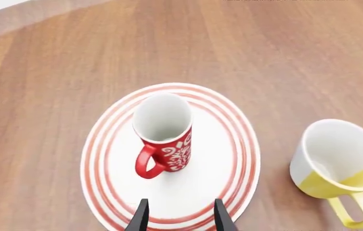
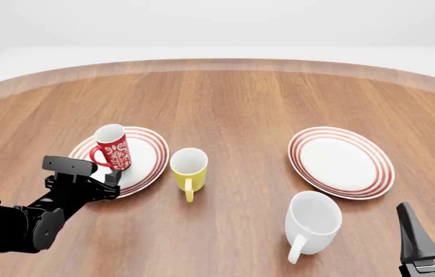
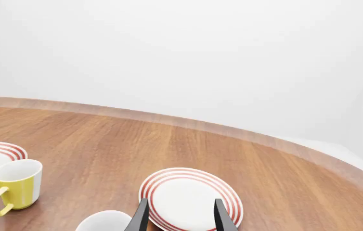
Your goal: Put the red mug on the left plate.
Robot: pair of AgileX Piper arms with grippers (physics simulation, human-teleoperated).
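The left gripper (image 1: 180,216) is held open, jaws parted and empty; the right gripper (image 3: 180,216) is likewise held open.

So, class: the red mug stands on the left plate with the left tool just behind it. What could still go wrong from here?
1. The left tool sits open close to the red mug; a careless pull-back could clip its handle and tip this tall mug.
2. The mug stands near the middle of the left plate, but a nudge might slide it onto the rim.
3. The yellow mug stands beside the plate, so a wide sweep may hit it.

Red mug (image 2: 112,148) upright on left plate (image 2: 146,163) (white, red-ringed), handle toward camera-left.
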